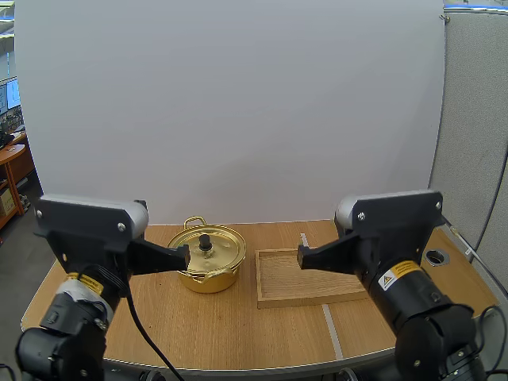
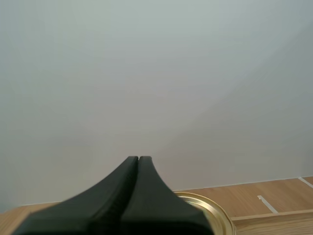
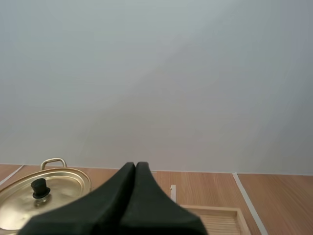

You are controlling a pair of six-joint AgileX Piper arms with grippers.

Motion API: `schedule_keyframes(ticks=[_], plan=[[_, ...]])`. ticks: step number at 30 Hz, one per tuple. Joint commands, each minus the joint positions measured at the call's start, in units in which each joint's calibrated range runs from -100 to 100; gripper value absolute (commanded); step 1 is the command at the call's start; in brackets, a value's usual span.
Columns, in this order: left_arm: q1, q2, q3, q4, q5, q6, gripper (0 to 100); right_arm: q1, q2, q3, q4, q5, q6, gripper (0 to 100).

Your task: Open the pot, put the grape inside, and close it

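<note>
A golden pot (image 1: pixel 208 260) stands on the table with its lid (image 1: pixel 208 248) on, a black knob (image 1: pixel 205 242) at the lid's middle. My left gripper (image 1: pixel 185 255) hovers just left of the pot, its fingers together as one dark wedge (image 2: pixel 138 161) over the pot's rim (image 2: pixel 210 210). My right gripper (image 1: pixel 302 255) hangs over the wooden tray (image 1: pixel 305 278), fingers lying shut (image 3: pixel 135 167); the lidded pot (image 3: pixel 41 196) with its knob (image 3: pixel 40 187) sits beyond and to its side.
The tray is a shallow wooden one right of the pot; its edge (image 2: pixel 274 220) and corner (image 3: pixel 220 215) show past both grippers. White tape lines (image 1: pixel 333 329) mark the tabletop. A round hole (image 1: pixel 436 256) sits near the table's right edge.
</note>
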Motion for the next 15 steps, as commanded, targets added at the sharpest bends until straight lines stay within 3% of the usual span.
schedule_keyframes(ticks=[1, 11, 15], plan=[[0.29, -0.27, 2.82, 0.25, -3.66, -0.02, 0, -0.92, -0.39, 2.82, -0.26, -2.08, 0.13, 0], [0.29, -0.27, 11.45, -0.55, -3.66, -0.34, 0, -1.79, -0.39, 10.7, -0.16, -2.51, 0.13, 0], [0.29, -0.27, 12.3, -0.91, 1.85, -0.34, 0, -1.98, -0.39, 10.7, -0.27, 5.33, 0.13, 0]])
